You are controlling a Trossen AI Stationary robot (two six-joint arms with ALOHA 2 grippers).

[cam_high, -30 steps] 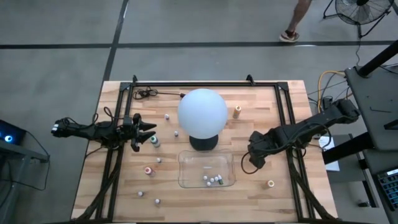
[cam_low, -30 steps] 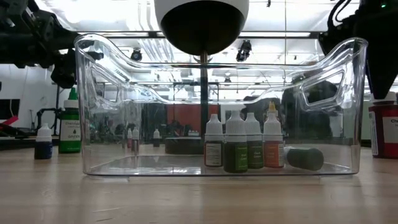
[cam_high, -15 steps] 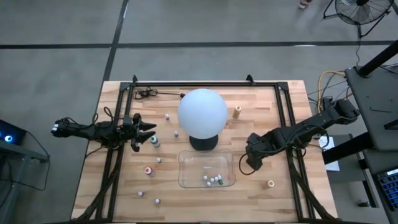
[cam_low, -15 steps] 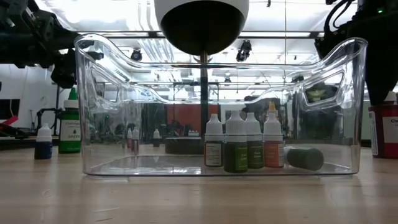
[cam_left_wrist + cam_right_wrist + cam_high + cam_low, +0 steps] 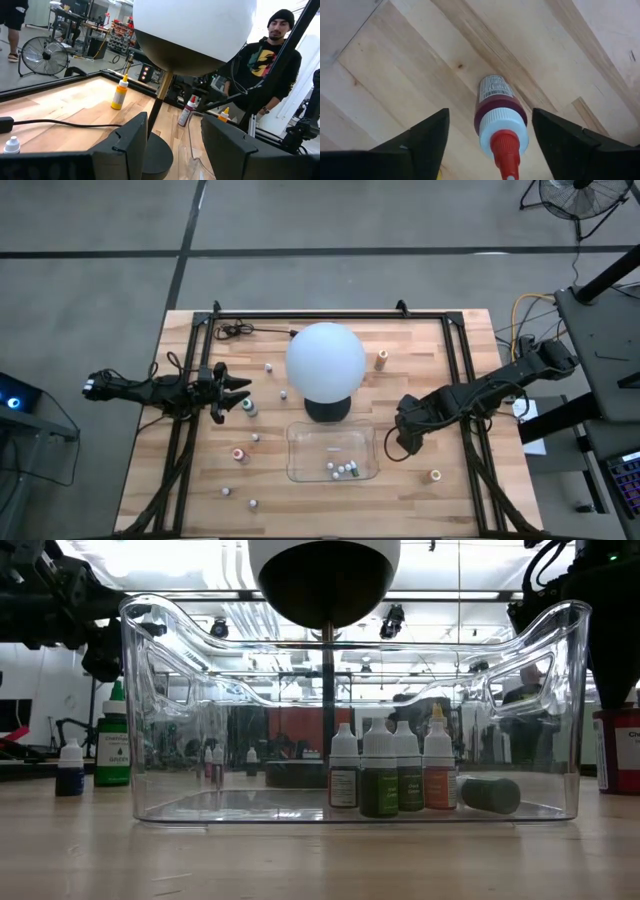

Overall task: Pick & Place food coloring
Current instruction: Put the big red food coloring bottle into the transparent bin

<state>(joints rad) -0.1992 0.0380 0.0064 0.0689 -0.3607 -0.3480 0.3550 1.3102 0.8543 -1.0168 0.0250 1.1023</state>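
Labels on the 4 upright bottles [image 5: 390, 778] in the clear tray [image 5: 160, 720]: print too small to read. Fifth one lying beside them. Barcode label on the red bottle [image 5: 496, 112], text not legible.

Right gripper [image 5: 492, 137] reaching down just right of the tray, fingers [image 5: 427, 137] apart on either side of the red bottle, not touching it. Left gripper [image 5: 232, 393] stretched level near the table's left side, beside a green bottle [image 5: 249, 407], jaws partly apart, holding nothing visible. More food coloring [image 5: 238, 454] scattered on the wooden table [image 5: 420, 500] around the white globe [image 5: 325, 360]. Behind the table, a person [image 5: 262, 70] in a dark beanie.
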